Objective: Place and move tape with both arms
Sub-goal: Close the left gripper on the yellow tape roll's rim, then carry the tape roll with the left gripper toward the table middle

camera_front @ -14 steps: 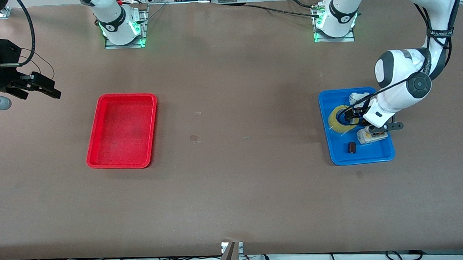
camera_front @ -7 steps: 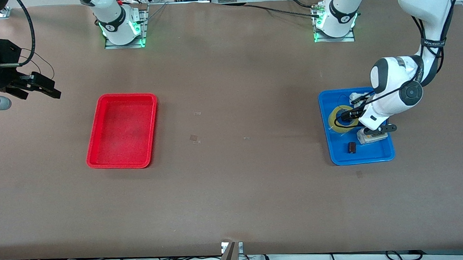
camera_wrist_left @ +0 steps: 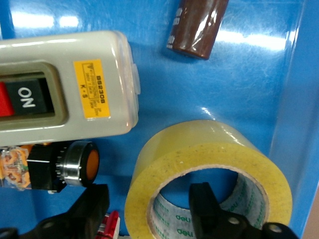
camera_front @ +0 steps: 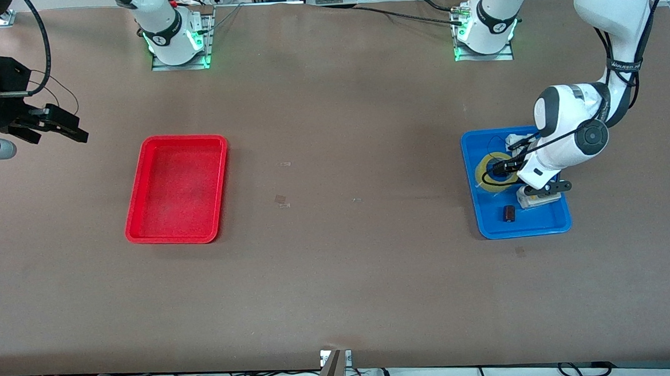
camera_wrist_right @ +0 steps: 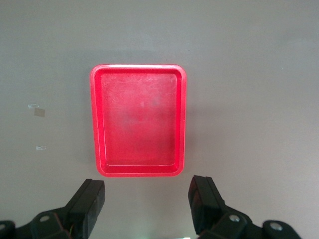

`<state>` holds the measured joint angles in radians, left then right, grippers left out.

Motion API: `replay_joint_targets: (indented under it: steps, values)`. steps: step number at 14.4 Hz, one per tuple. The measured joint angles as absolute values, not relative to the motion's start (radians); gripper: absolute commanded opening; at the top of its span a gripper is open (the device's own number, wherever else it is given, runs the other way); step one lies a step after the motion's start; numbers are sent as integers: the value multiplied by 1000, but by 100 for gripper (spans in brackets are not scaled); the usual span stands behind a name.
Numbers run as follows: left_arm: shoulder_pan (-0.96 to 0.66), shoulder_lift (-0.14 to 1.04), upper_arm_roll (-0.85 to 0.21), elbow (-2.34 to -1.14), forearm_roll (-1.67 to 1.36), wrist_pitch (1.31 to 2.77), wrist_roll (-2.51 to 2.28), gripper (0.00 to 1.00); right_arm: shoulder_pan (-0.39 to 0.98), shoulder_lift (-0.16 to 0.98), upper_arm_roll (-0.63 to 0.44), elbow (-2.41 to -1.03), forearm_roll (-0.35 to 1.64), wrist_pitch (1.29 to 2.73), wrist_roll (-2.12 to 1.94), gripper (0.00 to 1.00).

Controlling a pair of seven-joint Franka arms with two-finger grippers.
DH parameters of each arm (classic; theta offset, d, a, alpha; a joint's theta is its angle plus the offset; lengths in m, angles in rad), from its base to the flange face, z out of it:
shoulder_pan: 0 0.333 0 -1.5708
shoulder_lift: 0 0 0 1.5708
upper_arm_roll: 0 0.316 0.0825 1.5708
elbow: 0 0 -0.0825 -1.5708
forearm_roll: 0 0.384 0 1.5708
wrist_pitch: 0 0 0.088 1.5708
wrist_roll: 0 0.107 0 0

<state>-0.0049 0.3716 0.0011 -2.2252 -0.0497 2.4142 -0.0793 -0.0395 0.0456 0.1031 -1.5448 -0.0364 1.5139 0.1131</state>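
Jaws of the left gripper (camera_wrist_left: 149, 209) stand wide apart and astride one wall of the translucent yellow-amber tape roll (camera_wrist_left: 209, 169) — one finger (camera_wrist_left: 204, 204) down in the hollow core, the other outside the ring, neither yet pressing it. One roll only, lying flat in the shallow blue plastic tray (camera_front: 549, 222), close against the tray's raised wall, with little room on that side.

Just beside the outer finger sits one small black push-button part with an orange cap (camera_wrist_left: 65, 167); next out from the jaws is one grey switch box with a yellow label (camera_wrist_left: 70, 84); farthest out, one dark brown cylinder (camera_wrist_left: 197, 25). Bare blue floor shows between the box and the cylinder.

Over the right arm's end of the table the right gripper (camera_wrist_right: 147, 204) waits in the air, jaws spread and empty — one empty red rectangular plastic tray (camera_wrist_right: 138, 119) lies ahead of them, open brown tabletop (camera_front: 345, 279) all round its rim.
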Motion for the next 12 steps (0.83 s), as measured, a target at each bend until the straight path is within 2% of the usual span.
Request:
replay_joint_targets:
  steps: [1,5,10,12]
  values:
    - [-5,373,1,-2224,-50,2414,-79,19,-40,46,103,-1545,-36,1514,113,99]
    - [-4,373,2,-2221,-50,2413,-79,6,-40,46,103,-1545,-36,1514,113,99]
    - [-4,373,2,-2214,-50,2409,-79,5,-40,46,103,-1545,-36,1514,113,99]
    - [-3,369,2,-2163,-50,2325,-79,5,-40,46,103,-1545,-36,1514,113,99]
